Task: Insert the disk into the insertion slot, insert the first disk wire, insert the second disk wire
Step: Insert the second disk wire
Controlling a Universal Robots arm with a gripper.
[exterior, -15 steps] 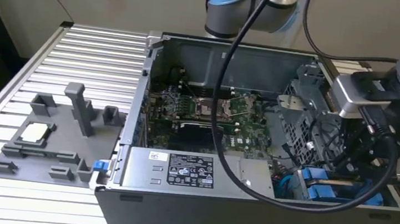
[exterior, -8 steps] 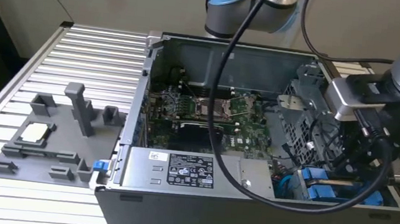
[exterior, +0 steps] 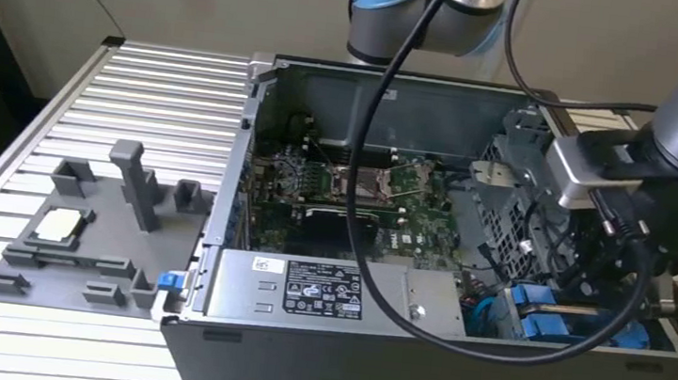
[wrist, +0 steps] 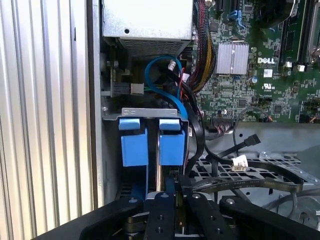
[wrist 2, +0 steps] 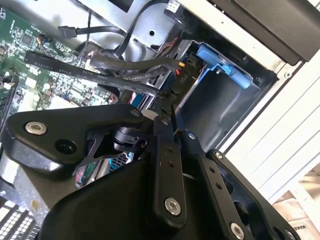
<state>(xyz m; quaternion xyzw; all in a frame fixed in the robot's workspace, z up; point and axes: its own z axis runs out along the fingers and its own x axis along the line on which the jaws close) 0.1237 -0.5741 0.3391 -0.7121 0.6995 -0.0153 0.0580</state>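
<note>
- My jaws (wrist: 167,200) are down inside the open computer case (exterior: 334,364), at its front corner on the exterior view's right; they stand narrow, closed together on what looks like a thin upright edge, though I cannot tell exactly what sits between them.
- In the second wrist view my jaws (wrist 2: 164,107) meet right at a bundle of black cables (wrist 2: 125,67) ending in a small plug; whether I grip the plug or only touch it, I cannot tell.
- Just beyond my jaws in the first wrist view stand two blue carrier tabs (wrist: 150,140) side by side, upright in the grey metal bay (wrist: 150,112).
- The disk (wrist: 172,142) seems to be the carrier nearer the circuit board, already seated in the insertion slot (wrist 2: 215,107); its metal body is hidden from me.
- A blue cable (wrist: 162,87) loops from above the bay down toward the tabs, with black and red wires beside it.
- The green circuit board (exterior: 352,196) lies flat on the case floor, next to the bay.
- The silver labelled box (exterior: 309,291) sits along the case's front edge, beside the bay.
- The case stands on a ribbed metal table (exterior: 147,104); a grey holder tray (exterior: 88,239) rests near the table's edge on the exterior view's left, well apart from the case's interior.
</note>
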